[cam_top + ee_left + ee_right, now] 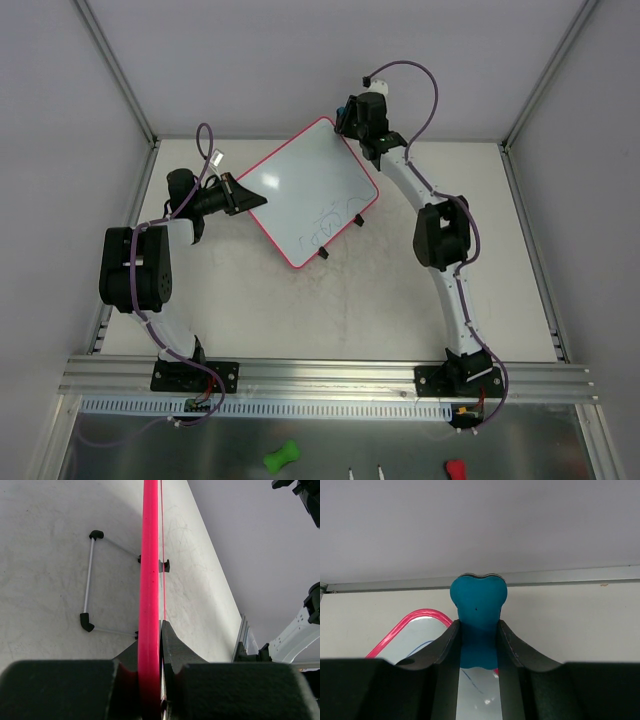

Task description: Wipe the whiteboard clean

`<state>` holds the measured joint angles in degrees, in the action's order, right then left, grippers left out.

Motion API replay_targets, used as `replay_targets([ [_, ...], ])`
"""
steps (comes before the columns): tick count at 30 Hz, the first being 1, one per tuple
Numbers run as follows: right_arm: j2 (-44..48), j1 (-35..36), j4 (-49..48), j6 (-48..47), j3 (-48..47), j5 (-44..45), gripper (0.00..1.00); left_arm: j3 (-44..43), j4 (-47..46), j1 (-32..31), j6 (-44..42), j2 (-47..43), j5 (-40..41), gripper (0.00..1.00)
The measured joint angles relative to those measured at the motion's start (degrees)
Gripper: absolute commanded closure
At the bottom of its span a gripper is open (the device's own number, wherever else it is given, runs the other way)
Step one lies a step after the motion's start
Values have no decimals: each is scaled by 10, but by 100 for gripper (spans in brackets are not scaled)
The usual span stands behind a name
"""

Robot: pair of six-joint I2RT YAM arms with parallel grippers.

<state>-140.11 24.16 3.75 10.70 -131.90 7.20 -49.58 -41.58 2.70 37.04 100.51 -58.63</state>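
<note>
**Board pinched at its left edge, eraser poised at the far corner**

Finds the whiteboard [312, 190] skewed across the far middle of the table [420, 310], with one corner aimed at the back wall and the edge with two black clips [322, 253] turned toward the near right. Leaves wide bare tabletop along the near side and to the right, but much less room at the far corner, close to the back wall. Shows faint blue scribbles [335, 215] near the clip edge.

Reaches in from the left with the left gripper [240, 195], forearm low and nearly level, and pinches the pink-red frame, a finger on each face. Looks edge-on along the board from the left wrist, past a wire stand [90, 575] jutting from one face.

Arches the right arm up the right side, elbow outward. Pinches a teal bone-shaped eraser [478, 605] in the right gripper [352, 118], lobed end past the fingertips, by the frame's rounded corner. Cannot tell whether eraser and board touch.
</note>
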Motion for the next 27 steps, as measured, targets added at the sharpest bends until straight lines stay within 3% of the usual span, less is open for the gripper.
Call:
replay_targets([
  [8, 6, 30, -45, -66, 21, -23, 100, 0, 4, 0, 6, 0, 2, 100],
  [19, 16, 45, -26, -143, 20, -152, 100, 0, 5, 0, 10, 0, 2, 100],
  [27, 18, 45, -37, -102, 24, -128, 100, 0, 5, 0, 10, 0, 2, 100],
])
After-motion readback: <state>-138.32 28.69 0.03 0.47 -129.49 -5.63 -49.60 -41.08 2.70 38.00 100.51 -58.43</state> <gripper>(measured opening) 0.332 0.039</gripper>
